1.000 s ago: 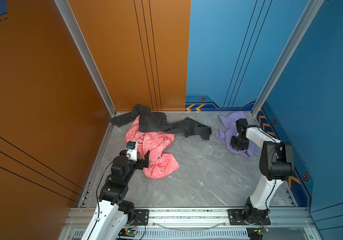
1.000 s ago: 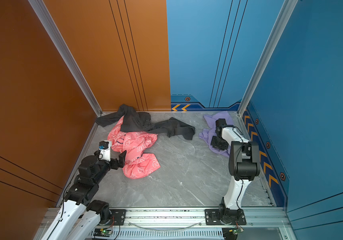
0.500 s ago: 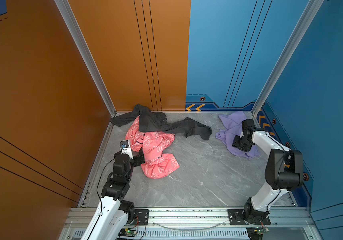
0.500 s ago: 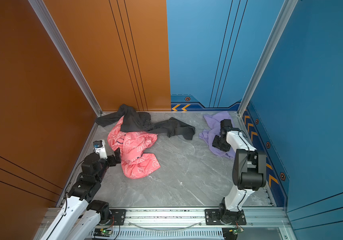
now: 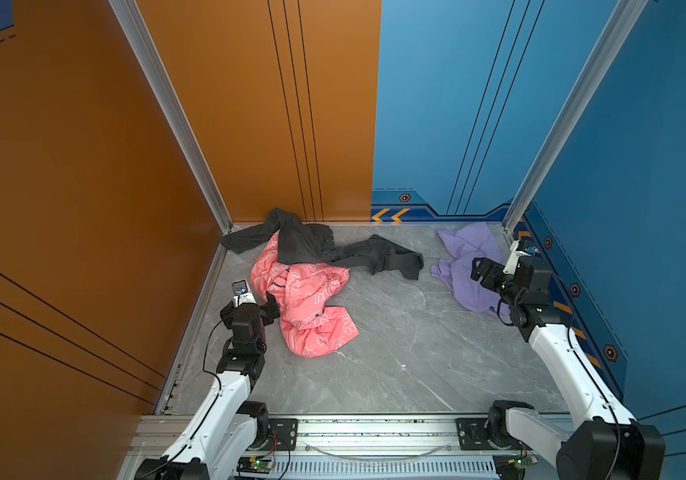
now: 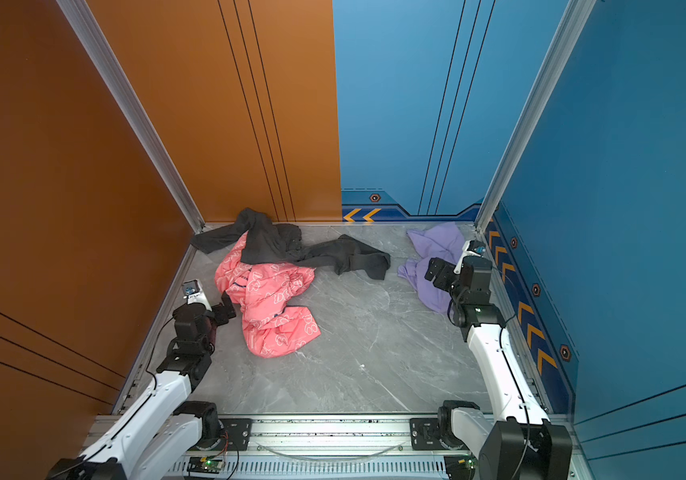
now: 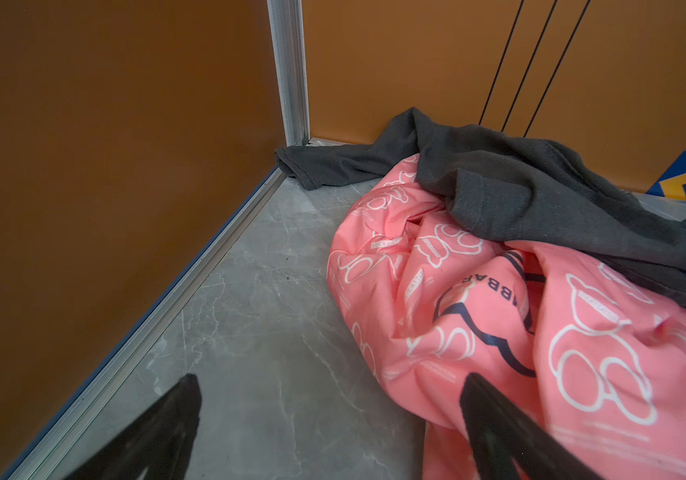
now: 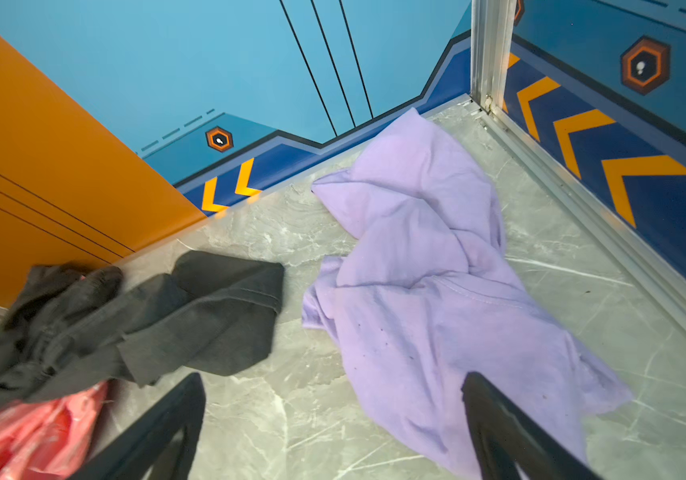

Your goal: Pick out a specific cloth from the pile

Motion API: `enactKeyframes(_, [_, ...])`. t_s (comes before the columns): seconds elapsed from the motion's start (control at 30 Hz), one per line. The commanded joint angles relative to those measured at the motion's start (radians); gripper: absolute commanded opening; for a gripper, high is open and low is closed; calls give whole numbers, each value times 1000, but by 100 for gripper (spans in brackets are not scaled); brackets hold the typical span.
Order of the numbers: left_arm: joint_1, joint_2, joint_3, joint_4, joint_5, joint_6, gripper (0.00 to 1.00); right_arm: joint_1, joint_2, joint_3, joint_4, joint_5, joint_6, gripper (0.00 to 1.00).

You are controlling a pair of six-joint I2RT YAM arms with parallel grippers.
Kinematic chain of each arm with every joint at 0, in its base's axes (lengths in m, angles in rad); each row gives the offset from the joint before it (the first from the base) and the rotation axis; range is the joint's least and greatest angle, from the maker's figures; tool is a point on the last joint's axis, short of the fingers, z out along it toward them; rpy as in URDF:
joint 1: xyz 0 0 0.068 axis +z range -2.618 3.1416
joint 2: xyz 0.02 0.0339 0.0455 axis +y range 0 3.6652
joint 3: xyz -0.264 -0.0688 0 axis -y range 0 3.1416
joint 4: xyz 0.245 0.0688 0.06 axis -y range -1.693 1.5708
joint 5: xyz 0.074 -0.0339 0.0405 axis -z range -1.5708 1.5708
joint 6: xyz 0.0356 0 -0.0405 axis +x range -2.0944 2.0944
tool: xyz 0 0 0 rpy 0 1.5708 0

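The cloth [image 5: 468,257] [image 6: 436,249] [image 8: 428,291], plain lavender, lies crumpled flat on the grey floor in the far right corner, apart from the pile. The pile [image 5: 308,299] [image 6: 266,299] is a coral-pink printed garment [image 7: 478,311] with a dark grey garment [image 5: 303,241] [image 7: 520,187] [image 8: 146,320] draped over its far side. My right gripper [image 5: 483,270] [image 6: 436,272] [image 8: 330,382] is open just above the lavender cloth's near edge, holding nothing. My left gripper [image 5: 270,305] [image 6: 227,307] [image 7: 330,382] is open at the pink garment's left edge, empty.
An orange wall [image 5: 83,208] and its metal floor rail [image 7: 146,324] run close on the left. A blue wall [image 5: 644,208] with chevron trim stands right beside the right arm. Bare marble floor [image 5: 395,353] spreads between the pile and the lavender cloth.
My right gripper's jaws have spread wide over the lavender cloth, and that arm's elbow has dropped back toward the front rail. The left gripper has drawn slightly left, off the pink garment.
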Motion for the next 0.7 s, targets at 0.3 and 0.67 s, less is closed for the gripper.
enactKeyframes(0.3, [-13,338,-88,519,-71,79,98,12,123,-303,543,147,-219,100])
enactKeyframes(0.67, [-62,629,-77,835,4,172,98,43,420,-374,931,91,-289,100])
